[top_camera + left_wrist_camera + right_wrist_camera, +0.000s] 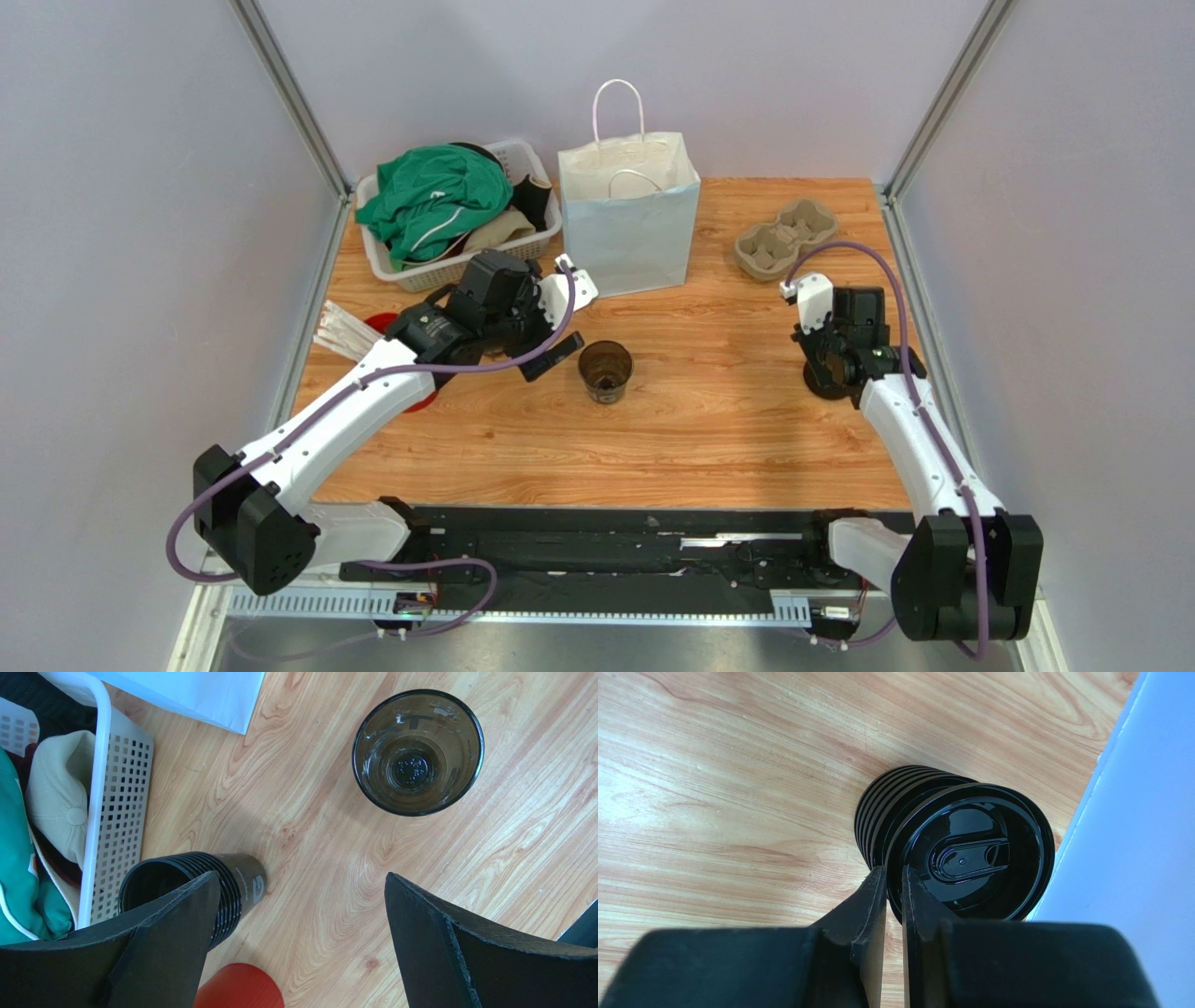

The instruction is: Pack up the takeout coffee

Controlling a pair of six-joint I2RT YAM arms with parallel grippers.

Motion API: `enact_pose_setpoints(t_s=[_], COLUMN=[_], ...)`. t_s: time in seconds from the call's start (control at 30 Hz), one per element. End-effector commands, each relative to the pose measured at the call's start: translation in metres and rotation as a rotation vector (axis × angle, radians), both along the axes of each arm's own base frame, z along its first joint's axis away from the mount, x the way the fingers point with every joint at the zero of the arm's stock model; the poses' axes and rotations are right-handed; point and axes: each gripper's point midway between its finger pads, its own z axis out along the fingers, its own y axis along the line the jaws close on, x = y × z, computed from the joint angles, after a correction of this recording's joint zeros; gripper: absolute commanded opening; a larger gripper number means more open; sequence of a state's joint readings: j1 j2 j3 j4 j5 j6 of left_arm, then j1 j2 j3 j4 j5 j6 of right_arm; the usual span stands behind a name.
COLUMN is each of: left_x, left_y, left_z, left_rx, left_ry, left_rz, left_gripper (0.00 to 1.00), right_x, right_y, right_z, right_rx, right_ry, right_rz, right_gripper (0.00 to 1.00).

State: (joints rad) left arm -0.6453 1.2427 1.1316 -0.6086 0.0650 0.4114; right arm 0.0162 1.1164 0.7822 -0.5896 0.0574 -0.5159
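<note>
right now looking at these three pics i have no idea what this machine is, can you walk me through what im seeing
It is a robot: two white arms bolted to a wooden table. The wide picture looks down from above, and the other two come from a camera on each wrist. On the table are a white paper bag, a basket of clothes, a cardboard cup carrier, an open black coffee cup, a stack of black cups standing upright and a red cup. The left gripper is open and empty. The right gripper pinches the rim of the top lid on a stack of black lids.
</note>
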Motion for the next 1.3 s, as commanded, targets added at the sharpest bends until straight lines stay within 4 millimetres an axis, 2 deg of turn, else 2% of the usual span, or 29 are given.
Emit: enact_pose_setpoints(t_s=[0.0,0.07,0.1,0.17,0.3,0.33,0.4,0.43,0.5,0.57,0.6,0.63,0.73,0.77,0.83,0.87,0.9,0.97,1.03,1.07,1.1,1.13,1.2,1.27], left_x=[0.006,0.006,0.006,0.006,0.006,0.007,0.016,0.018,0.022,0.030,0.035,0.038,0.044,0.043,0.040,0.035,0.031,0.013,-0.006,-0.016,-0.022,-0.026,-0.031,-0.027], left_y=[-0.001,-0.001,-0.001,-0.004,-0.008,-0.008,-0.003,-0.001,0.003,0.006,0.010,0.014,0.040,0.046,0.055,0.059,0.056,0.048,0.023,0.019,0.002,-0.006,-0.029,-0.050], left_z=[0.006,0.009,0.013,0.022,0.045,0.048,0.061,0.065,0.081,0.087,0.100,0.102,0.114,0.119,0.126,0.135,0.140,0.154,0.152,0.158,0.152,0.151,0.139,0.125], left_rx=[-0.024,-0.028,-0.035,-0.053,-0.051,-0.039,0.002,0.019,0.061,0.110,0.148,0.184,0.359,0.394,0.511,0.532,0.588,0.596,0.664,0.670,0.710,0.713,0.741,0.747], left_ry=[-0.023,-0.036,-0.048,-0.078,-0.208,-0.240,-0.358,-0.401,-0.517,-0.544,-0.584,-0.600,-0.652,-0.666,-0.711,-0.750,-0.800,-0.897,-1.022,-1.091,-1.170,-1.211,-1.259,-1.239], left_rz=[0.024,0.018,0.015,-0.014,-0.121,-0.141,-0.163,-0.172,-0.208,-0.184,-0.155,-0.139,-0.083,-0.082,-0.137,-0.154,-0.221,-0.325,-0.514,-0.549,-0.629,-0.659,-0.736,-0.767], left_gripper=[0.95,0.95,0.95,0.95,0.96,0.97,0.97,0.98,0.98,0.98,0.98,0.98,0.98,0.98,0.99,0.99,0.99,0.99,0.99,0.99,0.99,0.99,0.99,0.99], right_x=[0.009,0.004,0.006,-0.004,-0.019,-0.025,-0.032,-0.036,-0.040,-0.046,-0.045,-0.045,-0.047,-0.051,-0.048,-0.049,-0.048,-0.045,-0.043,-0.042,-0.043,-0.044,-0.047,-0.053], right_y=[0.003,0.005,0.008,0.022,0.072,0.079,0.102,0.109,0.129,0.147,0.154,0.159,0.182,0.191,0.200,0.207,0.210,0.218,0.222,0.225,0.227,0.229,0.233,0.236], right_z=[0.038,0.051,0.068,0.083,0.127,0.144,0.155,0.168,0.176,0.187,0.185,0.184,0.187,0.190,0.195,0.196,0.202,0.200,0.200,0.198,0.197,0.196,0.196,0.200], right_rx=[0.033,0.046,0.060,0.121,0.312,0.340,0.423,0.446,0.512,0.545,0.551,0.550,0.560,0.578,0.603,0.624,0.636,0.671,0.690,0.708,0.719,0.727,0.755,0.774], right_ry=[-0.116,-0.130,-0.163,-0.165,-0.183,-0.184,-0.154,-0.158,-0.127,-0.109,-0.084,-0.070,-0.025,-0.012,0.005,0.019,0.011,0.047,0.070,0.092,0.105,0.113,0.140,0.150], right_rz=[-0.017,-0.014,-0.001,0.056,0.256,0.290,0.381,0.412,0.493,0.564,0.580,0.595,0.661,0.697,0.712,0.733,0.744,0.758,0.768,0.778,0.784,0.789,0.805,0.830], right_gripper=[0.13,0.13,0.13,0.13,0.13,0.13,0.13,0.13,0.13,0.13,0.13,0.13,0.13,0.13,0.13,0.13,0.13,0.13,0.13,0.13,0.13,0.13,0.13,0.13])
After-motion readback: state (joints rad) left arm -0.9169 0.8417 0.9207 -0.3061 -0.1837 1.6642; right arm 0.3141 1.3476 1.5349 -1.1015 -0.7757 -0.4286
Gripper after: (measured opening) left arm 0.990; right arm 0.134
